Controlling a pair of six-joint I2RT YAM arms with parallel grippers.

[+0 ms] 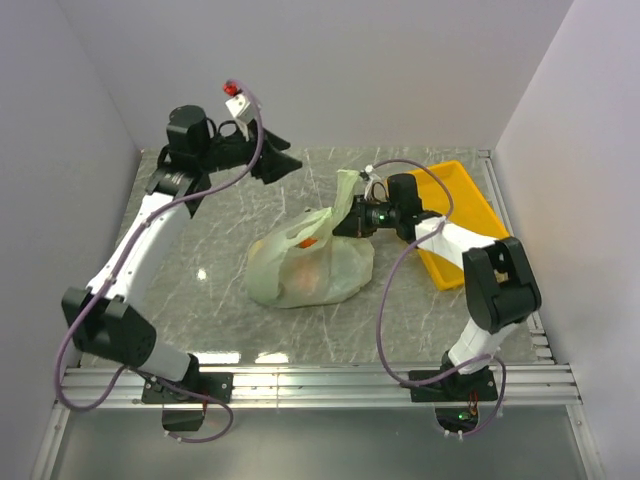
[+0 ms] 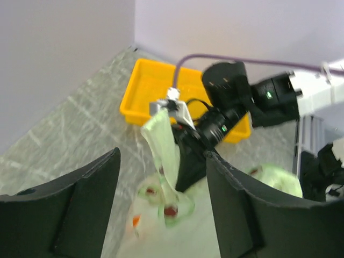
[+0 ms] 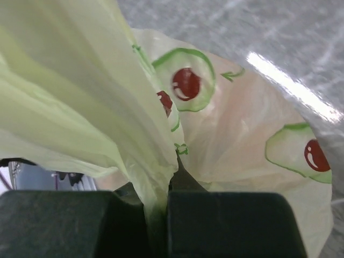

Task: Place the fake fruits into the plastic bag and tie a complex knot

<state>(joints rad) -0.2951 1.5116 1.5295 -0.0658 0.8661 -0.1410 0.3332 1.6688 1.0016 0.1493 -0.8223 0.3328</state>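
Note:
The pale-green plastic bag (image 1: 308, 262) lies bulging in the middle of the table, with orange fruit (image 1: 309, 243) showing through its skin. One handle strip (image 1: 346, 190) stands up from it. My right gripper (image 1: 349, 220) is shut on the bag's handle at its right side; the pinched plastic (image 3: 156, 204) runs between the jaws. My left gripper (image 1: 286, 165) is open and empty, raised at the back, left of the bag. In the left wrist view the bag (image 2: 177, 215) and handle (image 2: 164, 142) lie between and beyond its fingers. No knot shows.
A yellow rectangular tray (image 1: 455, 215) sits at the right of the table, behind my right arm; it also shows in the left wrist view (image 2: 156, 86). White walls close in the back and sides. A metal rail (image 1: 320, 385) runs along the near edge.

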